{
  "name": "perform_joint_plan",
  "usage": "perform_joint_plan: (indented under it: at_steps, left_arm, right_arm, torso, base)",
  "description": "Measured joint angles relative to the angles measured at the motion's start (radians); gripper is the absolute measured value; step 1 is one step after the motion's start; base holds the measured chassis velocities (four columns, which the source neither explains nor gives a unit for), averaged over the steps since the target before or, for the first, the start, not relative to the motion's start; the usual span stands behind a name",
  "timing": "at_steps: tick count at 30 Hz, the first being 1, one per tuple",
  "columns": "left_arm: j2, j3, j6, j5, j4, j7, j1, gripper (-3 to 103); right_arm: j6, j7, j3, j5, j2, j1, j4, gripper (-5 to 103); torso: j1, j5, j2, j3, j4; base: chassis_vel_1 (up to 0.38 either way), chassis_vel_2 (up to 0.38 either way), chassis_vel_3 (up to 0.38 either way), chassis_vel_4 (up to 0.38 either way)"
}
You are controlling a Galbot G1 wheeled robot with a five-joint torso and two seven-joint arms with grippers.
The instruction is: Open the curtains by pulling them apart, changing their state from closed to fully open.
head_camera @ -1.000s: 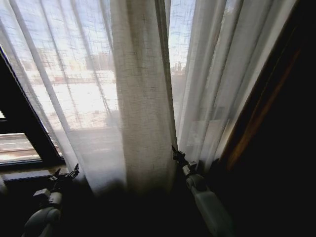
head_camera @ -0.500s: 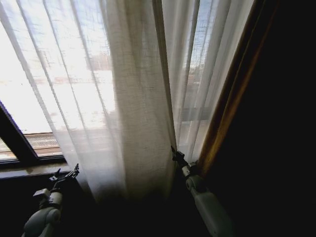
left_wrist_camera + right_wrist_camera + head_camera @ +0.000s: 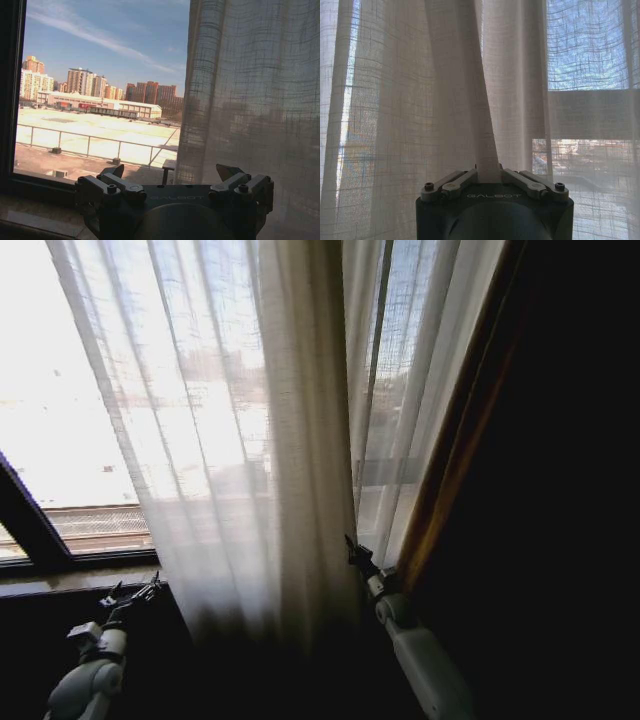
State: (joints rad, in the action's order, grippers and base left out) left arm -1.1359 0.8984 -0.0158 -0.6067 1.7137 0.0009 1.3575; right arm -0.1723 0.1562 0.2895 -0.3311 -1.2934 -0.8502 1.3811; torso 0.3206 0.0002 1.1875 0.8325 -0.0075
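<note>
**Head view: our right arm has a fold of curtain, our left waits at the sill**

Head view puts the curtains (image 3: 260,440) across the middle of the window, bunched into thick pleats, with bare glass at the far left and a dark drape (image 3: 560,440) on the right. Our right gripper (image 3: 353,546) sits at the inner edge of that bunch; from the right wrist its two fingers are pressed together on a narrow fold of the sheer fabric (image 3: 487,150). Our left gripper (image 3: 135,592) hovers low by the window sill (image 3: 70,580), spread wide and holding nothing, with the curtain edge (image 3: 240,100) just beside it and the open pane (image 3: 100,100) on its other side.

We judge the pinch to be slim: thin cloth could slide out of the fingers if we pull hard, or the pleats could stack up and jam instead of travelling. The rail and hooks are cut off above, so we cannot tell how freely the panel runs. The curtain's hem is lost in shadow.
</note>
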Motion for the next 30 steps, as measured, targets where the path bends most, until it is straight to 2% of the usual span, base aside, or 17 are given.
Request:
perform_joint_plan:
  at_steps: [11, 25, 30]
  left_arm:
    - [0.0, 0.0, 0.0, 0.0, 0.0, 0.0, 0.0, 100]
    - [0.0, -0.001, 0.0, 0.0, 0.0, 0.001, 0.0, 100]
    - [0.0, -0.001, 0.0, 0.0, 0.0, 0.001, 0.0, 100]
  right_arm:
    - [0.004, 0.0, 0.013, 0.0, 0.009, 0.007, -0.012, 0]
    - [-0.023, -0.006, 0.003, 0.004, -0.005, 0.016, -0.015, 0]
    - [-0.033, -0.011, 0.002, 0.009, -0.01, 0.019, -0.016, 0]
  torso:
    - [0.0, -0.0003, 0.0, 0.0, 0.0004]
    - [0.0, -0.0001, 0.0, 0.0, -0.0002]
    - [0.0, 0.0006, 0.0, 0.0, -0.0005]
  base:
    - [-0.09, -0.087, 0.082, 0.084]
    - [-0.234, -0.232, 0.23, 0.232]
    - [-0.053, -0.075, 0.091, 0.057]
